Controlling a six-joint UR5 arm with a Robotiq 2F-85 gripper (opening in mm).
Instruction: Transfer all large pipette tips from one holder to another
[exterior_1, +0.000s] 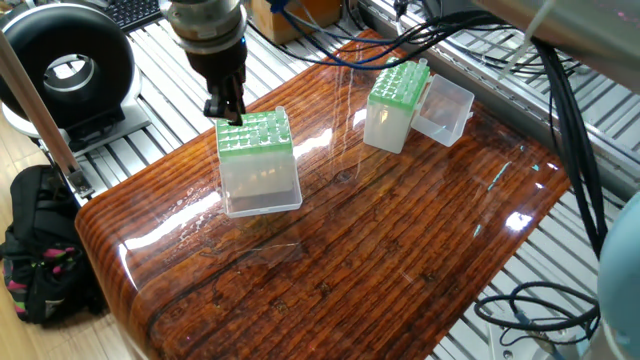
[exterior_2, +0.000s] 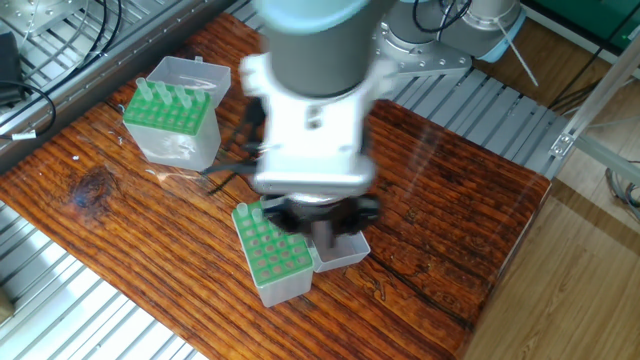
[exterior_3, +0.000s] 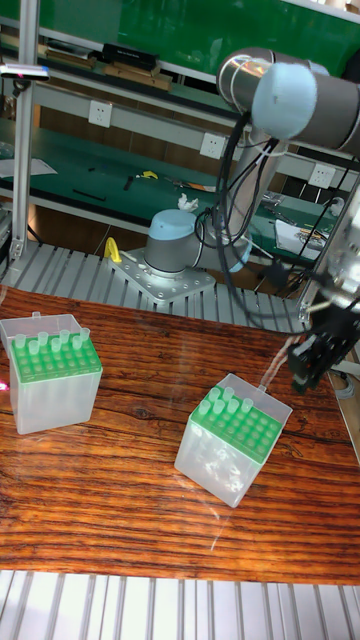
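Two clear holders with green tops stand on the wooden table. The nearer holder (exterior_2: 272, 255) (exterior_1: 257, 133) (exterior_3: 238, 425) carries a few large pipette tips (exterior_2: 258, 212) (exterior_3: 225, 398) along one edge. The other holder (exterior_2: 168, 112) (exterior_1: 398, 85) (exterior_3: 52, 358) carries several tips (exterior_2: 165, 95) (exterior_3: 50, 342). My gripper (exterior_1: 228, 115) (exterior_2: 322, 232) (exterior_3: 303, 375) hangs just beside the nearer holder, over its hinged lid (exterior_2: 340, 250). The fingers look close together, and I see no tip between them. Motion blur smears the arm in the other fixed view.
A black ring-shaped device (exterior_1: 65, 70) and a backpack (exterior_1: 40, 245) sit off the table's end. My own arm's base (exterior_3: 172, 245) stands behind the table. Cables (exterior_1: 560, 90) hang along one side. Ridged metal rails (exterior_2: 60, 290) border the wood.
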